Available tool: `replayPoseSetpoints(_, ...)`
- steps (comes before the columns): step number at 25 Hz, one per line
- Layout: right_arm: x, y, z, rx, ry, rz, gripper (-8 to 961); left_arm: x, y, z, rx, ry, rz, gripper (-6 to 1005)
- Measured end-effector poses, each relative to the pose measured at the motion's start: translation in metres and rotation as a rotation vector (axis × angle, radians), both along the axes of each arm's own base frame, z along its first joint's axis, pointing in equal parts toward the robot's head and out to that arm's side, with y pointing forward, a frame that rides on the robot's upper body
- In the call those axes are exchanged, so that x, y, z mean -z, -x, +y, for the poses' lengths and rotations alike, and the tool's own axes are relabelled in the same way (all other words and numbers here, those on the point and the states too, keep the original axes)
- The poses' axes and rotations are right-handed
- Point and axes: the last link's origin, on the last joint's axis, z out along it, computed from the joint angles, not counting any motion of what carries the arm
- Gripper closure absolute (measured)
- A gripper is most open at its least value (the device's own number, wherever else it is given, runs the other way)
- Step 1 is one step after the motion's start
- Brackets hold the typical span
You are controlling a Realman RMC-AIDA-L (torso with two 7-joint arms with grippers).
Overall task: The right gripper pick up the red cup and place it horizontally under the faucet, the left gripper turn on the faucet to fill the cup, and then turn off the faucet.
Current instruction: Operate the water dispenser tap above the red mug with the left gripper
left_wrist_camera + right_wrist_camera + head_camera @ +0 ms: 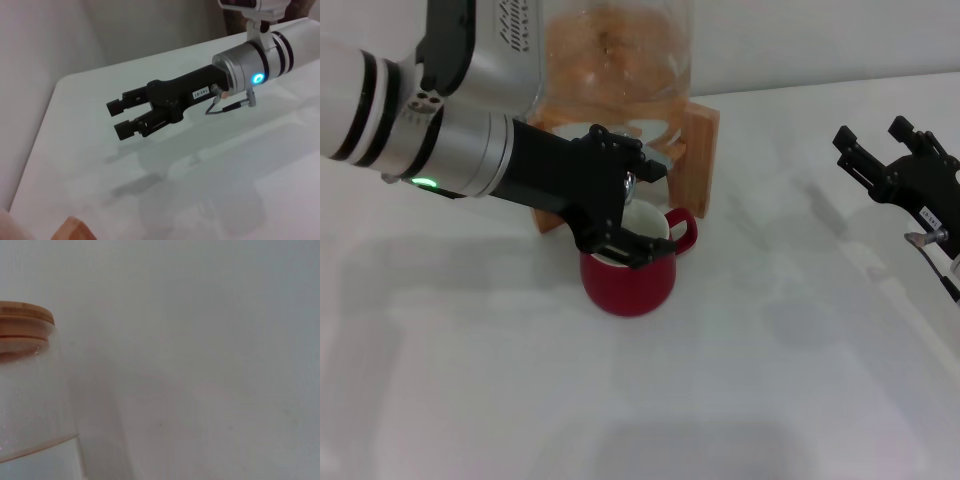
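1 red cup (628, 283) upright on the counter (750, 380), just before the wooden stand (701, 158) | 1 faucet (632, 183) above cup | left pincer (632, 215) spread at faucet | right pincer (118, 118) spread, well apart from cup

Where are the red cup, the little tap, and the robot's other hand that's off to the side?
red cup (625, 285): head view, on its front outer wall.
faucet (629, 185): head view, on the chrome bit showing between the left hand's fingers.
right hand (120, 117): left wrist view, midway between its open fingertips.
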Motion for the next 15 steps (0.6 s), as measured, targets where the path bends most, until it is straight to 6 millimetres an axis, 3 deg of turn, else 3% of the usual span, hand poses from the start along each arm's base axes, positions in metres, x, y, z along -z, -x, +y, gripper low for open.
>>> replayPoseSetpoints(15,0.0,0.0009,0.0004,-0.003,-0.001,0.001,91,0.0034,-0.0038,0.0031,0.024,-0.007,0.026,182)
